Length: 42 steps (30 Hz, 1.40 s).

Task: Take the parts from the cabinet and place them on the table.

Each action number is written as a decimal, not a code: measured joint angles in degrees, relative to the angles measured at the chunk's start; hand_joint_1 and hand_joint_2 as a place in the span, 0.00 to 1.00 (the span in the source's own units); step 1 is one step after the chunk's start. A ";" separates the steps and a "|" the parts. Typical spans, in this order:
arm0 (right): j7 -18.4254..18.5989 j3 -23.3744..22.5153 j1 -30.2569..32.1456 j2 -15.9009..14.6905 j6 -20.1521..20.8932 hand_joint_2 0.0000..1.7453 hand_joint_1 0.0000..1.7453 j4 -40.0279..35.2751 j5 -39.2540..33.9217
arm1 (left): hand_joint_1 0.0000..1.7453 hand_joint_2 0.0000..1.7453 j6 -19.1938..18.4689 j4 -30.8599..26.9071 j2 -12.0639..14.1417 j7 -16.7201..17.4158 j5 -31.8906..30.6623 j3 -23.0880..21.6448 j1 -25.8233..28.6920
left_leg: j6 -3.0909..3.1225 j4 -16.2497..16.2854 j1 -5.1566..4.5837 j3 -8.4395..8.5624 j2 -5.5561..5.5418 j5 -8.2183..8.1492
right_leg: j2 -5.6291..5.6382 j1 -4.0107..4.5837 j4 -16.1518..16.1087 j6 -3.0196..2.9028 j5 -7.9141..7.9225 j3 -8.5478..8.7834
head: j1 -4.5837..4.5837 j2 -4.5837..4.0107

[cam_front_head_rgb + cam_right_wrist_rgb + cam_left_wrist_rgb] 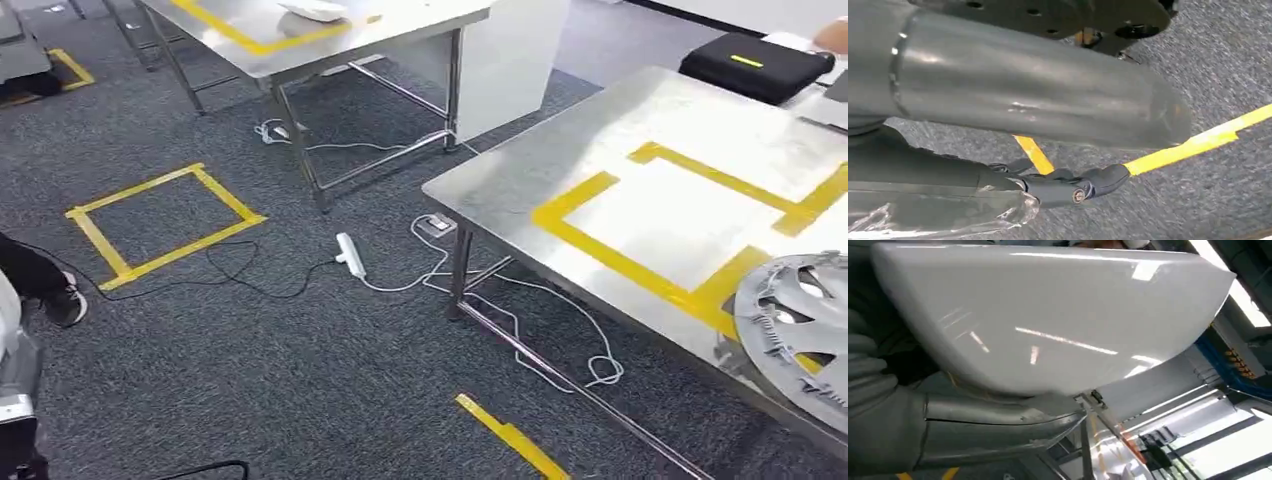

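Observation:
A large glossy white part (1048,315) lies in my left hand (923,435), with the grey thumb pressed under its lower edge; the part hides the fingers. A silver hubcap (800,320) lies flat at the near edge of the steel table (520,170), at the right of the head view. In the right wrist view a dark holed piece shows beside the thumb of my right hand (1023,95), which is open over carpet. A yellow tape outline (640,265) marks the tabletop.
A second steel table (330,60) stands farther back with a white part (315,10) on it. A black case (755,62) sits at the near table's far side. A power strip (350,255) and cables cross the carpet. A person's shoe (62,300) is at the left.

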 joint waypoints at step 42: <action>-1.86 -3.91 -2.22 0.13 -0.35 0.00 0.00 1.42 3.69 | 1.00 1.00 1.42 -1.07 -0.92 -0.98 -0.55 1.46 1.20 | 0.15 0.13 -1.16 1.56 9.48 -1.71 | -14.11 1.68 0.27 -1.00 -1.21 1.66 | 0.79 0.00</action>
